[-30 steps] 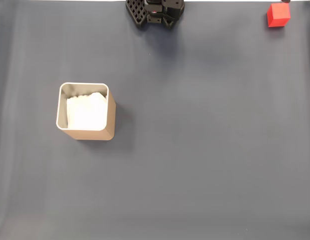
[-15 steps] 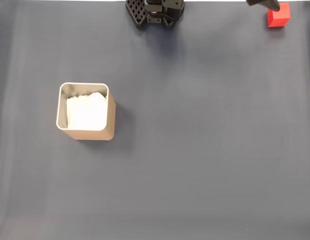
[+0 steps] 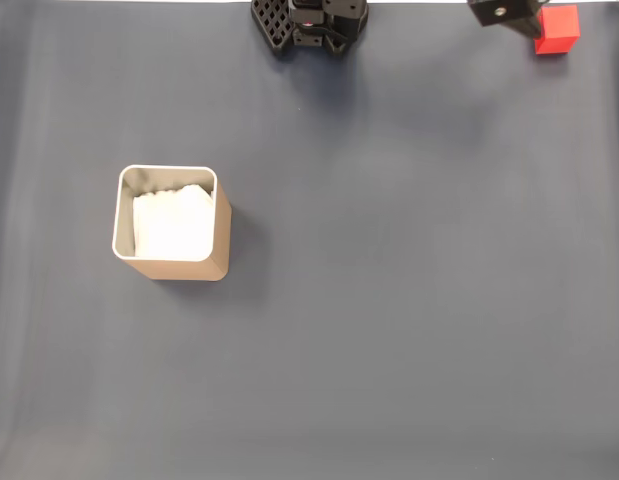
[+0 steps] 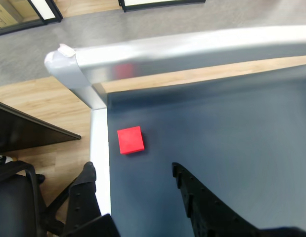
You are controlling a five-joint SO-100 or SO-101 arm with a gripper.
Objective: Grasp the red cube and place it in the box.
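Observation:
The red cube (image 3: 557, 29) lies at the mat's far right corner in the fixed view. My gripper (image 3: 517, 17) reaches in from the top edge there, and its black body overlaps the cube's left side. In the wrist view the cube (image 4: 130, 140) sits on the dark mat just beyond my open gripper (image 4: 133, 168). One black finger (image 4: 86, 190) is at its left, over the mat's white edge, and the other finger (image 4: 197, 197) is at its right. Nothing is held. The tan box (image 3: 172, 223) with white lining stands at the left middle, far from the cube.
The arm's black base (image 3: 309, 20) sits at the top centre of the dark grey mat (image 3: 389, 300). In the wrist view a silver rail (image 4: 192, 47) borders the mat behind the cube, with wooden floor and a black chair (image 4: 14, 197) beyond the edge.
The black gripper has come further into the fixed view from the top edge, moving left and down beside the red cube. Cube and box have not moved.

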